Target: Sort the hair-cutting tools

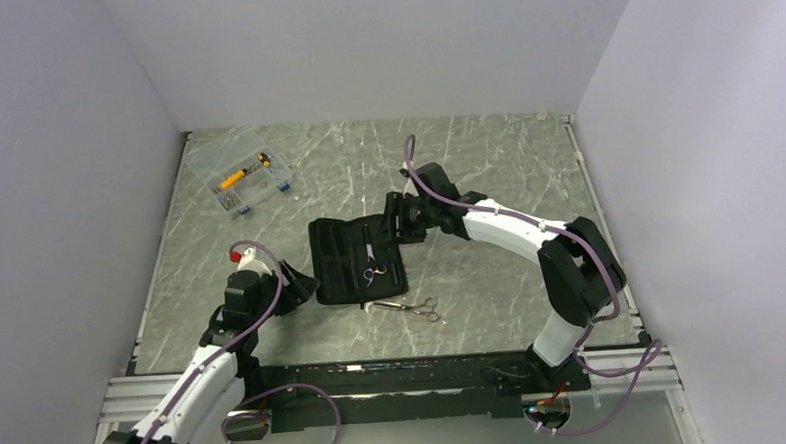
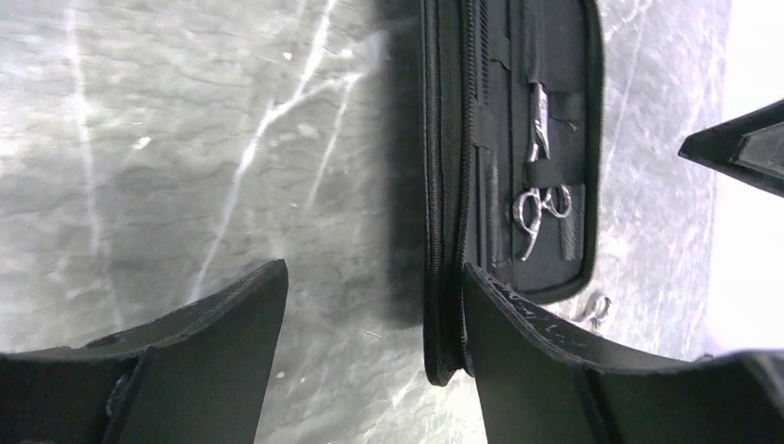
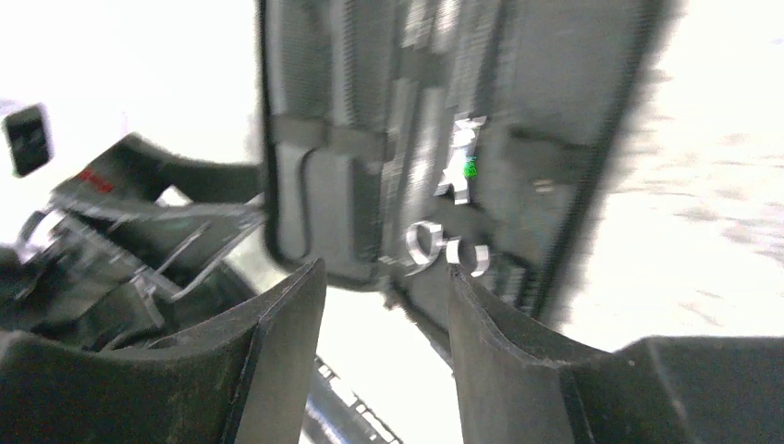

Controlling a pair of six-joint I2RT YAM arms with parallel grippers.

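The black case (image 1: 338, 256) lies open in the middle of the bench (image 1: 487, 168). One pair of silver scissors (image 1: 369, 274) is tucked under a strap in its right half, with the rings toward the near end. The second pair of scissors (image 1: 420, 308) lies loose on the bench just off the case's near right corner. From the left wrist only one of its rings peeps out past the case's rim. The comb cannot be picked out: anything slim and black in the case is lost against the dark lining.

The left jaws stand released and wide apart at the case's left edge. The zipped rim runs up between them, close against the right-hand finger (image 2: 545, 370), and whether it touches cannot be told. The right jaws are also released, with nothing between them, and hang over the far right side of the case. The right wrist view is smeared by blur. Only the two rings of the stowed scissors and the straps read clearly, and the bench around them is washed out to white.

A clear plastic box (image 1: 248, 182) holding small yellow and mixed parts sits at the far left, well apart from the case.
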